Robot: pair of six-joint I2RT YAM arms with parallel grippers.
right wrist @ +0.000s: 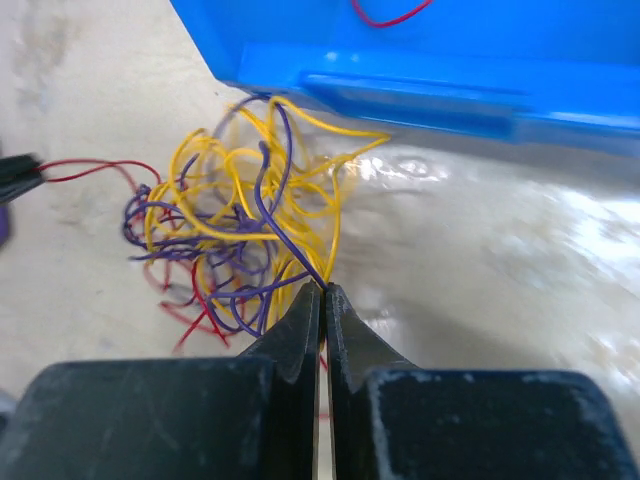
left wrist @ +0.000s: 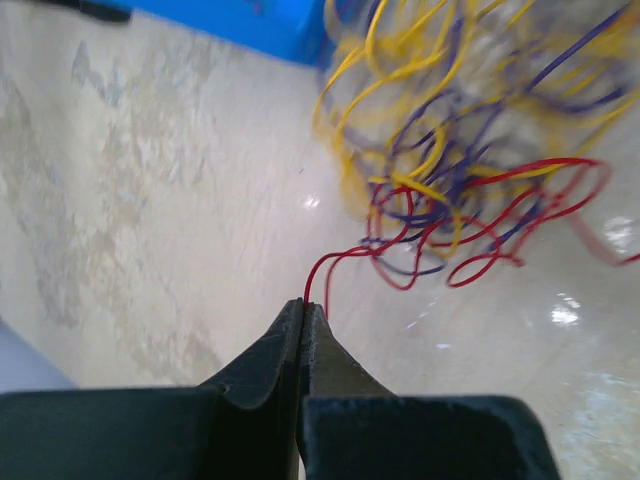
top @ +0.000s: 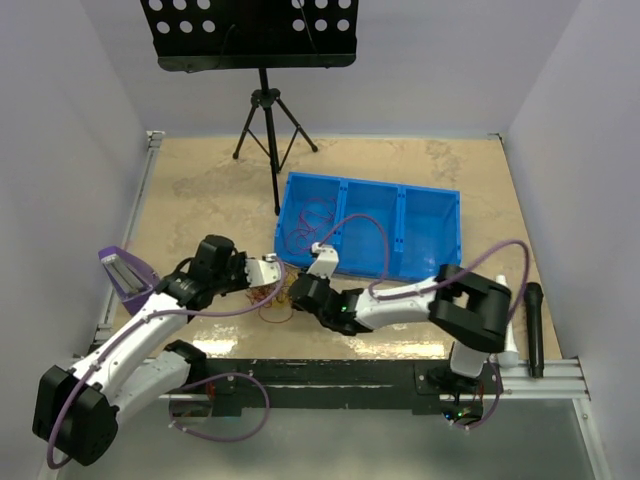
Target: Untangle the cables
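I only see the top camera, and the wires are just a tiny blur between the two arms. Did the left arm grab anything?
Observer: Yes. The left gripper has its jaws shut on the end of one red wire, which runs up into the tangle.
Operator: What about the right arm?
Observer: The right gripper has its jaws shut on a purple wire at the near edge of the tangle.
Operator: What colours are mixed up in there?
Observer: Yellow, purple and red, all looped together on the table just beside the blue bin.
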